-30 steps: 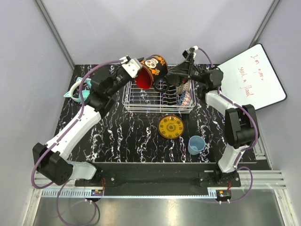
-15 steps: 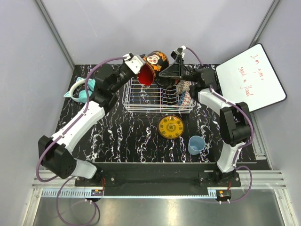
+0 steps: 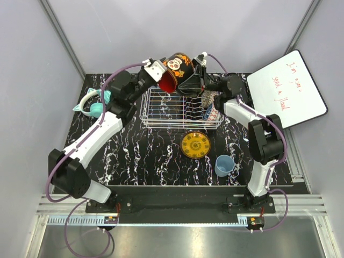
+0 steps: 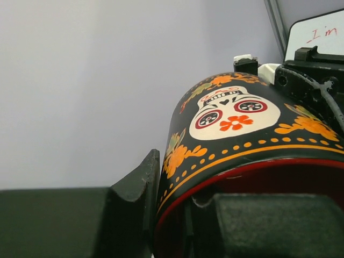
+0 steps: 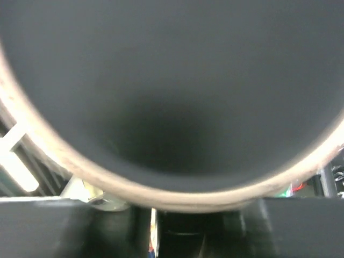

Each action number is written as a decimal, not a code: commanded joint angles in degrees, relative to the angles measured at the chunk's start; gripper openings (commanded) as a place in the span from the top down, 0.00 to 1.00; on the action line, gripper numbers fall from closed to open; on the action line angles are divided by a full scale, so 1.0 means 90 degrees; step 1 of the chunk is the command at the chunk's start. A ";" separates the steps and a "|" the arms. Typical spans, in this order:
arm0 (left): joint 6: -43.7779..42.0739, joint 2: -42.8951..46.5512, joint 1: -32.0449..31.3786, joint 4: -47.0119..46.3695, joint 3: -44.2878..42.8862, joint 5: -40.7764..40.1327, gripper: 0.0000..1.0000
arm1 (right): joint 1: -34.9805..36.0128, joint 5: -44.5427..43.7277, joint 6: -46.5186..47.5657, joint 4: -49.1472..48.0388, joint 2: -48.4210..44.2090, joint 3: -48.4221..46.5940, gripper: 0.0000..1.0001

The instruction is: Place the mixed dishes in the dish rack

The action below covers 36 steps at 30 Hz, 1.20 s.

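The red bowl [image 3: 177,66], black outside with a skull and orange flowers [image 4: 236,115] and red inside, hangs tilted above the back edge of the dish rack [image 3: 148,115]. My left gripper [image 3: 161,80] is shut on its rim, one finger outside and one inside [image 4: 180,188]. My right gripper [image 3: 192,81] sits right against the bowl's far side. In its wrist view a dark round surface with a pale ring [image 5: 172,107] fills the frame just above the blurred gripper [image 5: 207,226], so whether the jaws grip it does not show.
A speckled dish and a patterned dish [image 3: 213,105] stand in the rack. The yellow patterned plate [image 3: 194,144] and light-blue cup [image 3: 224,165] lie on the marbled table in front of it. Teal headphones [image 3: 91,105] sit at the left and a whiteboard [image 3: 290,88] at the right.
The left arm has moved the bowl slightly back above the rack's rear edge. The right gripper has swung left to the bowl and its jaws have narrowed.
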State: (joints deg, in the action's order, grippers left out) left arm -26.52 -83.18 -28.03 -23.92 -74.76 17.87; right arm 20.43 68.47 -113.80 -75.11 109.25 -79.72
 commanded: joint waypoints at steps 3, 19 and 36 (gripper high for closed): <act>0.0027 -0.0036 -0.0137 -0.0945 -0.0404 0.0183 1.00 | 0.0309 -0.0049 0.0017 -0.1430 -0.0030 -0.0380 1.00; -0.0217 0.1106 0.0038 -0.0194 0.0766 -0.0940 0.01 | 0.0299 0.0137 0.2740 0.1362 -0.0840 -0.0116 1.00; 0.0435 0.4076 0.1345 0.3269 0.3083 -0.1254 0.01 | 0.0289 -0.0652 0.7310 0.6971 -0.0391 -0.1989 1.00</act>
State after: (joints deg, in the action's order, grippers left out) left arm -28.18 -46.22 -21.52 -5.06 -46.94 6.85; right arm 22.94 70.39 -74.50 -34.48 107.59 -87.02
